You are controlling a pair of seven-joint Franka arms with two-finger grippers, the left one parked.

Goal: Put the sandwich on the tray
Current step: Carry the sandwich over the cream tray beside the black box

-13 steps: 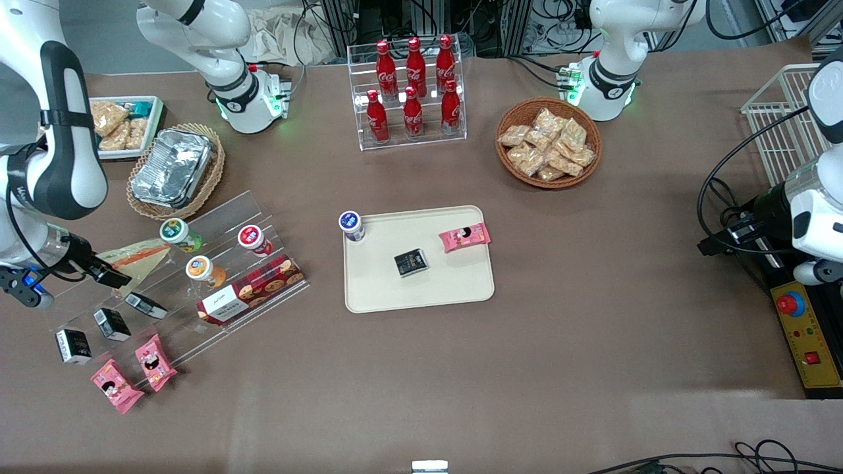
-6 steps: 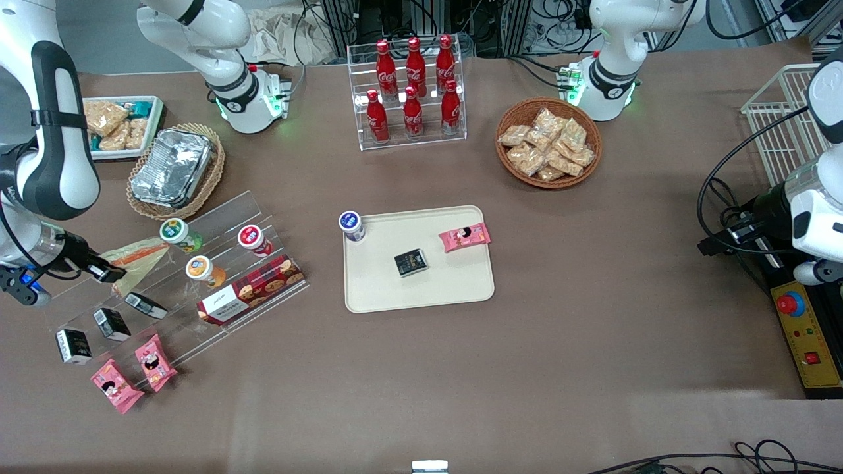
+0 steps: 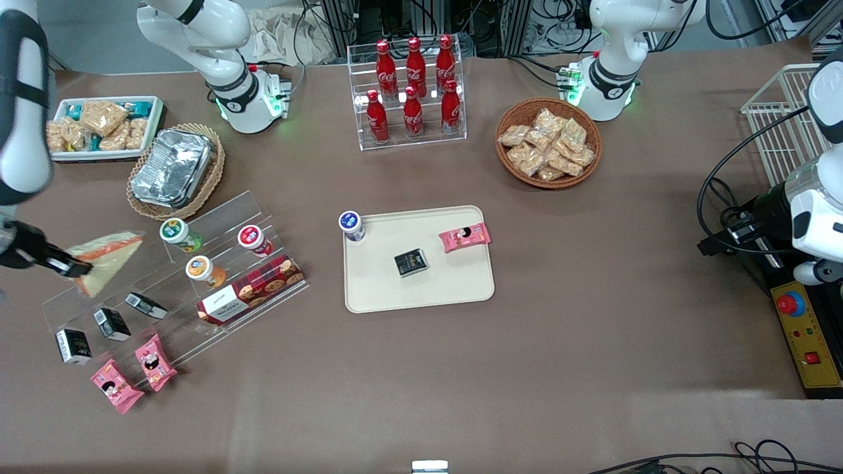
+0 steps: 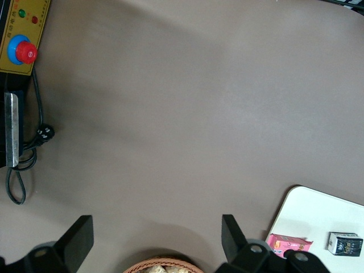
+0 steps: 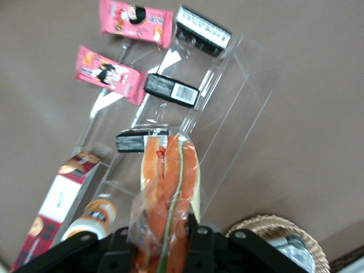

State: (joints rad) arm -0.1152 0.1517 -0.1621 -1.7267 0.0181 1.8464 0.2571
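Note:
The sandwich (image 3: 105,260), a wrapped triangular wedge with orange and green filling, is held in my right gripper (image 3: 74,268) above the upper step of the clear acrylic display stand (image 3: 230,217), at the working arm's end of the table. In the right wrist view the sandwich (image 5: 169,187) sits clamped between the two black fingers, and the gripper (image 5: 162,242) is shut on it. The cream-beige tray (image 3: 454,283) lies in the middle of the table, well toward the parked arm from the sandwich. It also shows in the left wrist view (image 4: 318,210).
The tray holds a white cup (image 3: 352,226), a black packet (image 3: 411,262) and a pink snack packet (image 3: 465,237). The stand carries cups, a cookie box (image 3: 250,291), black packets and pink packets (image 3: 155,361). A foil tray in a basket (image 3: 172,168) and cola bottles (image 3: 413,85) stand farther back.
My gripper has lifted the sandwich off the stand's upper step and drawn it toward the working arm's end of the table. The sandwich now hangs tilted in the fingers.

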